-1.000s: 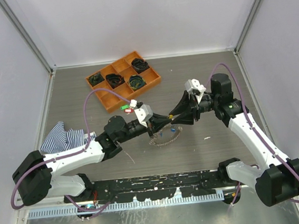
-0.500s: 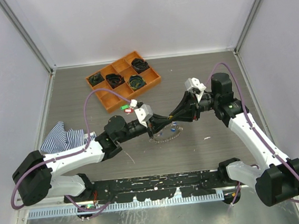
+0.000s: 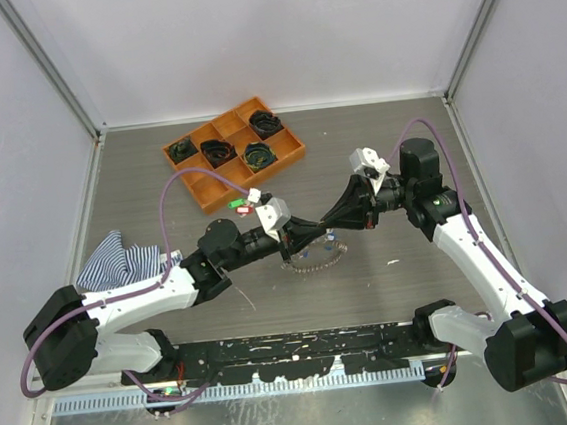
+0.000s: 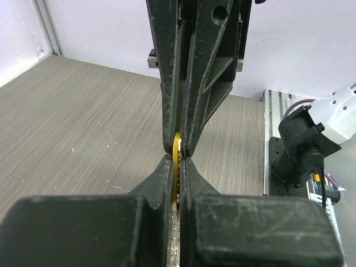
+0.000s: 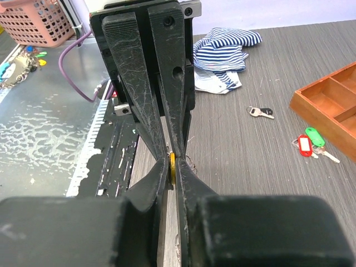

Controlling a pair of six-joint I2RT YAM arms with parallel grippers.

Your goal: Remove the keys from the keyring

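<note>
Both the left gripper (image 4: 177,162) and the right gripper (image 5: 171,167) are closed on the yellow key tag (image 4: 176,148) with the keyring hanging below it, well above the table (image 3: 408,150), where the tag could be lost if pulled unevenly.

A grey wood-grain tabletop (image 3: 405,120) is spreading out around an orange compartment tray (image 3: 196,185). Behind the tray, pale walls (image 3: 266,33) are rising, and aluminium posts (image 3: 48,64) are running down the corners on either side of it. Well to the near side of the tray, a black rail (image 3: 278,359) is lining the table's edge, with a shiny metal sheet (image 3: 284,423) lying nearer yet. A striped cloth (image 3: 117,259) is lying crumpled near-left of the tray. Soft, even light is falling everywhere.
</note>
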